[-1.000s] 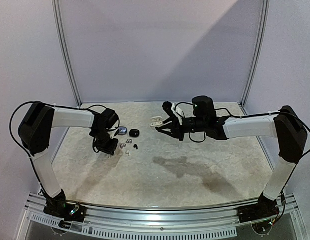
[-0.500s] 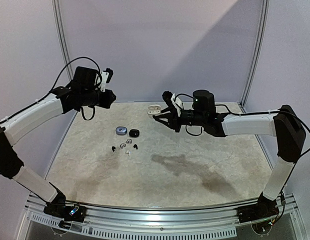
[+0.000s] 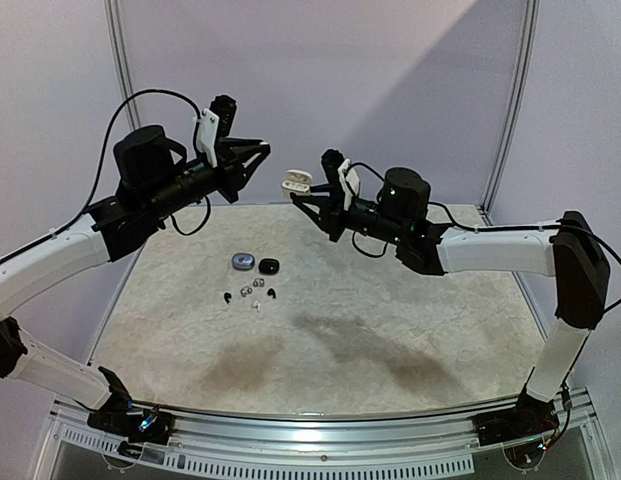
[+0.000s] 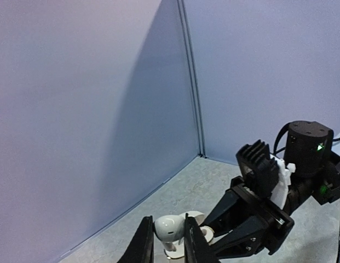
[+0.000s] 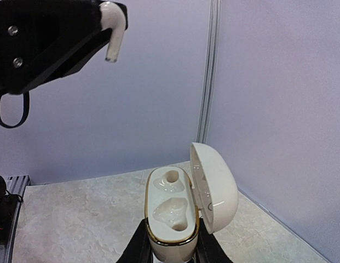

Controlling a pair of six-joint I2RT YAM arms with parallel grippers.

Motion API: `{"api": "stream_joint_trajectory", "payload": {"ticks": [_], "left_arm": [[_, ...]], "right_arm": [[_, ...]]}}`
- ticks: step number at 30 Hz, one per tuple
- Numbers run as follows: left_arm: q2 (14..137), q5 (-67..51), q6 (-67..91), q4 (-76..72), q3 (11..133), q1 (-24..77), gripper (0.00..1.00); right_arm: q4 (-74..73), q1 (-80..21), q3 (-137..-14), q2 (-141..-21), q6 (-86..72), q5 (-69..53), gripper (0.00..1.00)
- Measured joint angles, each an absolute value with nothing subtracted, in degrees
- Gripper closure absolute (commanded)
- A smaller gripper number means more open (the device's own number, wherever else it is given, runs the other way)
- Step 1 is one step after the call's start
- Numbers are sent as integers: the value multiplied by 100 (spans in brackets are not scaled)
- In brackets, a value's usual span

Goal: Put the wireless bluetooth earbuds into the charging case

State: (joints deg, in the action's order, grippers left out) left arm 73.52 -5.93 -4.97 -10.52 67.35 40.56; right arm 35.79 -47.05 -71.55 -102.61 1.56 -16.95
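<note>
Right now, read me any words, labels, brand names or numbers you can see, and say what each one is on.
No readable text in any view.
Open charging case: plain shell, no marking.
White earbud: no marking.
Two small pebble-like cases: too small to tell.
Green light: a glow, no characters.

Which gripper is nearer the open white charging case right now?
Right. The right gripper holds the case by its base; the left gripper hovers apart from it, gripping a white earbud.
</note>
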Motion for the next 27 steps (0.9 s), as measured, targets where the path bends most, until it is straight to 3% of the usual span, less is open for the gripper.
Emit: {"api": "stream_joint_trajectory", "payload": {"ticks": [27], "left_arm": [[7548,-749,-1055,-1420,6313,4313,100]], "right_arm": [[3691,-4989,-7159,-10248,567,-1579,100]]}}
